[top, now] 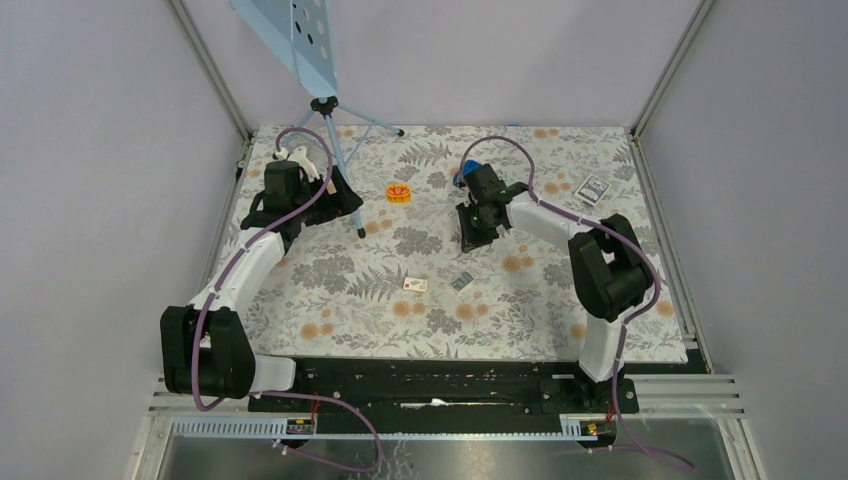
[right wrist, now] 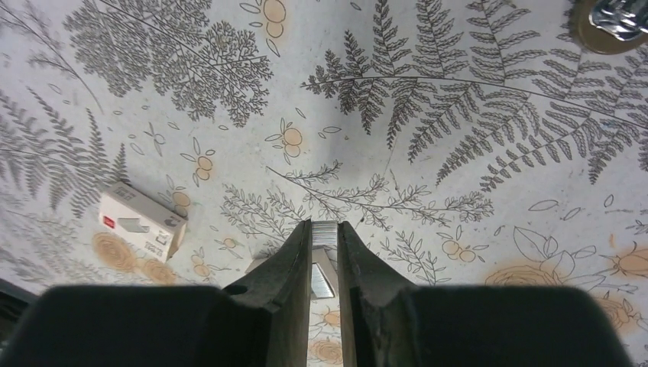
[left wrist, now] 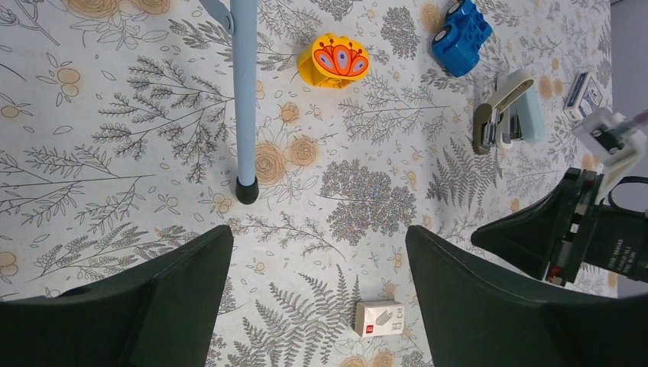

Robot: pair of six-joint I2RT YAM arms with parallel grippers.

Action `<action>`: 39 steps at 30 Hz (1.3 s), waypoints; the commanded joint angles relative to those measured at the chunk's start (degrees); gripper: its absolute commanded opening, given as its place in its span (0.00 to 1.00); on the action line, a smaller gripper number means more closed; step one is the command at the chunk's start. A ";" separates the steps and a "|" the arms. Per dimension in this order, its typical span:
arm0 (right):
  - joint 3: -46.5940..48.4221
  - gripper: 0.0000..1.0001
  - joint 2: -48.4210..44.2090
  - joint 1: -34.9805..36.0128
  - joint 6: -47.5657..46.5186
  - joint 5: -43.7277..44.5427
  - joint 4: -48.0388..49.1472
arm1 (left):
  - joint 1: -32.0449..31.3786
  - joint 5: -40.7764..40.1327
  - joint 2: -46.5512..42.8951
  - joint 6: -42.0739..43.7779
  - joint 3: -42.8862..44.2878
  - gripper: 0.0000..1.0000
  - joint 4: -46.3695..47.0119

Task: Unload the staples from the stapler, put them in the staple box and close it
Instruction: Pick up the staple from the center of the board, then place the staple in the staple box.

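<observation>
Pale lilac walls [top: 90,150] close me in on three sides, with aluminium frame posts [top: 212,70] running up the corners. Below them the table wears a cloth [top: 520,300] printed with grey ferns and orange blossoms, and my two bases are bolted to a black rail [top: 440,385] along its near edge. At the far left a blue tripod [top: 335,140] stands on the cloth and carries a pale blue perforated board [top: 295,40]. My left claw [left wrist: 319,237] hangs near that tripod with its fingers spread wide and nothing between them. My right claw [right wrist: 325,223] hovers over the middle of the cloth, its fingers drawn narrow and pinched on the staples [right wrist: 325,234]. They are a short silvery ridged strip held between the fingertips, off the cloth and out of the stapler [left wrist: 508,115]. The stapler lies close to my right arm with its white top apparently hinged open. A blue toy car [left wrist: 461,27] sits just beyond it, and a yellow block with an orange flower face [left wrist: 334,60] lies further left, near the tripod foot. A small card box [top: 594,189] rests toward the far right edge. Nearer to me a small white box with an orange mark [right wrist: 141,222] lies flat. A tiny grey piece [top: 461,281] sits just beside it, too small for me to tell what it is.
</observation>
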 commanded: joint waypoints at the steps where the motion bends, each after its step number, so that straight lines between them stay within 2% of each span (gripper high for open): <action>1: -1.72 0.19 -5.41 -1.22 4.99 -4.32 3.39 | 0.21 2.34 -1.47 -0.21 -0.04 0.90 2.92; 5: -3.45 0.19 -8.59 -1.93 6.99 -6.09 5.25 | 0.14 5.45 -0.98 -0.72 0.66 0.99 3.29; 13: -6.60 0.19 -15.22 -4.07 12.30 -11.64 10.03 | 0.21 7.85 -4.48 -6.95 0.51 0.99 10.43; 20: -7.25 0.21 -20.46 -5.68 17.82 -18.76 12.83 | -1.11 15.96 -6.32 -12.33 -3.13 0.97 28.48; 24: -6.67 0.22 -23.49 -6.72 19.07 -21.31 11.88 | -11.86 9.42 -9.56 -0.39 -3.13 0.97 27.20; 27: -7.31 0.22 -25.89 -8.28 20.78 -23.74 11.84 | -18.91 10.17 -12.82 7.84 -8.10 0.95 34.30; 32: -9.41 0.23 -29.69 -10.34 23.64 -31.62 14.50 | -22.19 18.00 -20.31 15.46 -21.60 0.87 58.57; 36: -11.06 0.23 -32.16 -10.42 25.56 -38.94 17.80 | -23.53 25.11 -21.21 21.82 -22.57 0.78 60.77; 39: -13.66 0.24 -33.65 -10.42 30.09 -44.65 24.28 | -24.93 27.47 -20.55 24.39 -22.46 0.73 62.09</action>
